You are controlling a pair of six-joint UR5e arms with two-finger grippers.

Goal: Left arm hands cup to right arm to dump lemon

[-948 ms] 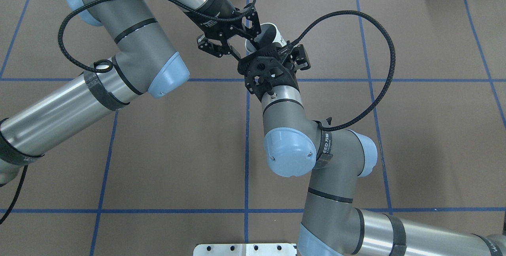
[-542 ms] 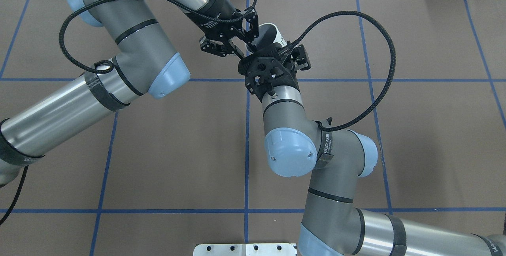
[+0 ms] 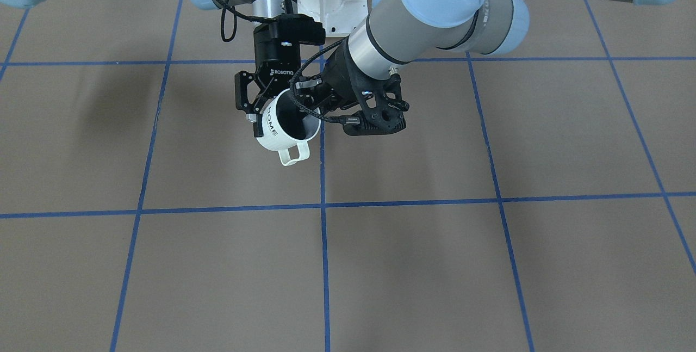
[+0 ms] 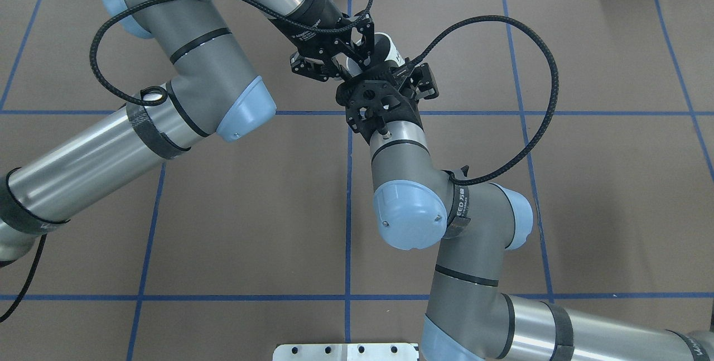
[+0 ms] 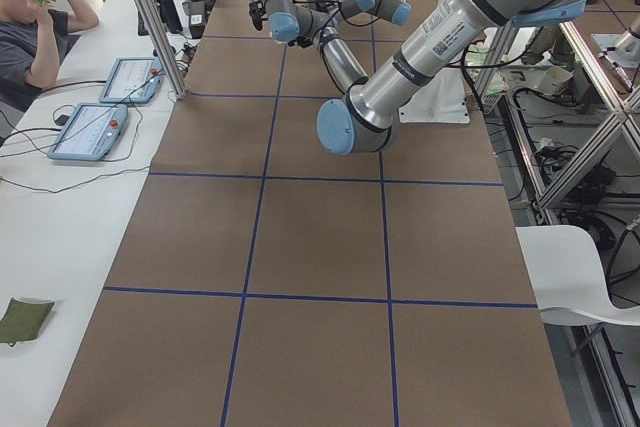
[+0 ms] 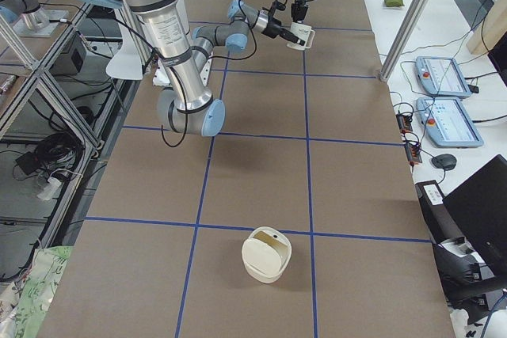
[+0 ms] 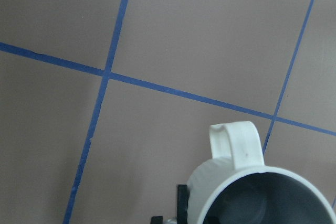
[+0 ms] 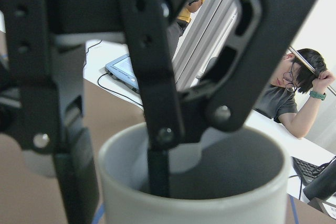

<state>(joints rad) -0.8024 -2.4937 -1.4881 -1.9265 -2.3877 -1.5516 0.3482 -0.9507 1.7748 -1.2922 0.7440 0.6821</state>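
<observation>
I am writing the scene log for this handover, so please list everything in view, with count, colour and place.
mug: one, off-white with black HOME lettering, held above the table.
lemon: none visible in any view.
round container: one, cream, near the table's right end.
table: one, brown with blue tape grid.
teach pendants: two, white and blue, on the side bench.
operator: one, grey shirt, at that bench.
left gripper: one, black, open, straddling the mug's rim.
right gripper: one, black, ROBOTIQ lettering, held wide by the mug.
</observation>
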